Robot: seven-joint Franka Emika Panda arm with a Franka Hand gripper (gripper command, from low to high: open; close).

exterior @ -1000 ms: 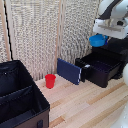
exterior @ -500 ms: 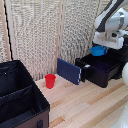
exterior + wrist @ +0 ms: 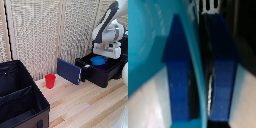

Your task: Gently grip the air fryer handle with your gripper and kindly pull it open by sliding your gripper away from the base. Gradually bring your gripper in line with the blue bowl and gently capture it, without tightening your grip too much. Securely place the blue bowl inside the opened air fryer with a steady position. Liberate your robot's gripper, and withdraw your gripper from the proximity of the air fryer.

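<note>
In the wrist view, the rim of the blue bowl is seen pinched between the two dark-blue fingers of the gripper, which are drawn narrow around the thin plastic wall. The bowl's pale inner surface fills one side of that picture, and dark appliance surfaces are glimpsed beyond the fingertips.

In the exterior view, nearest the camera, a large black fabric-sided crate is found at the exterior view's left, set on a light wooden table. Behind it, a small red cup is stood upright on the wood, apart from the crate. Just beside the cup, toward the exterior view's right, a flat dark-blue panel is propped upright at a tilt.

Farther back on the right, the drawer of the air fryer is seen pulled open. The blue bowl is held in the drawer's opening, at or just above its top edge; whether it is resting on the drawer floor cannot be told. The gripper is positioned directly over it, under the white body of the arm. The handle is black, with a small white patch on it.

At the back, the scene is closed off by pale woven screens.
</note>
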